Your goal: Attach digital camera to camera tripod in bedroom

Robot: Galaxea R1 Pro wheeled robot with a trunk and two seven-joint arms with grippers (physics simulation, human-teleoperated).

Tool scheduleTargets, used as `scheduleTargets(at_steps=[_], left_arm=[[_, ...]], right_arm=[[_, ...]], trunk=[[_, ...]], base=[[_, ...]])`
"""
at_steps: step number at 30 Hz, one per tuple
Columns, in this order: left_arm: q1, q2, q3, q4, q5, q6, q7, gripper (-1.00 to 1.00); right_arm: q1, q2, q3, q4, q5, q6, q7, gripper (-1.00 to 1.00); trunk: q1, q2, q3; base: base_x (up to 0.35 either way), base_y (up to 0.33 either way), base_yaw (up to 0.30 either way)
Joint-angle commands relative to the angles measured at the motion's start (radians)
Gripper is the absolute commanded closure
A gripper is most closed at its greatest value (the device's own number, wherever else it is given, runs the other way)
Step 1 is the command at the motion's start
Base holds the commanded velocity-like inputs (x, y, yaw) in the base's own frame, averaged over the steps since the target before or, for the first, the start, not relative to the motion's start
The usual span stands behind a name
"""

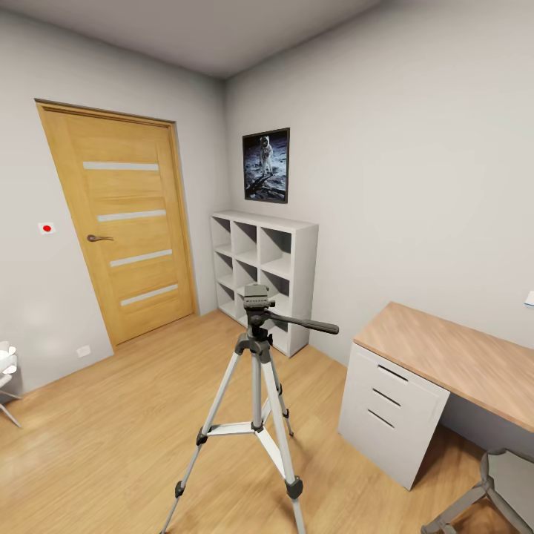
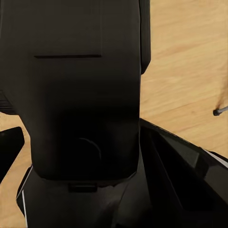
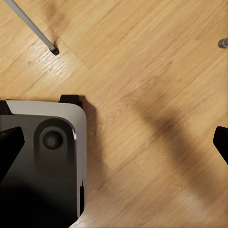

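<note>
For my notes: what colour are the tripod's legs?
Silver, with black joints and feet, on the camera tripod; head view shows it best.

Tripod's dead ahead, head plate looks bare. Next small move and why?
Probably turn the view toward the desk to look for the digital camera. The camera tripod stands in front with nothing on its head plate, and the right pincer hangs open and empty over the floor, so there is nothing to mount yet.

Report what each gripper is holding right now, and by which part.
Right gripper: nothing; its fingertips stand wide apart over bare wood floor. Left gripper: cannot be told; the robot's own dark body blocks its wrist view.
</note>
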Motion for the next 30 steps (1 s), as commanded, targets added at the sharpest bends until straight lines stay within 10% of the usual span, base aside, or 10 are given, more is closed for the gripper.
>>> scheduleTargets(at_steps=[1, 30], left_arm=[[-0.001, 0.0, -0.007, 0.002, 0.008, -0.004, -0.004, 1.0], [-0.001, 0.007, -0.007, 0.003, 0.013, -0.001, -0.005, 1.0]], right_arm=[[-0.001, 0.0, -0.009, 0.003, 0.01, -0.005, 0.002, -1.0], [-0.001, -0.002, -0.008, 0.003, 0.011, -0.004, 0.004, -1.0]], trunk=[[0.0, -0.001, 0.0], [0.0, -0.001, -0.039]], base=[[0.0, 0.0, 0.0], [0.0, 0.0, 0.0]])
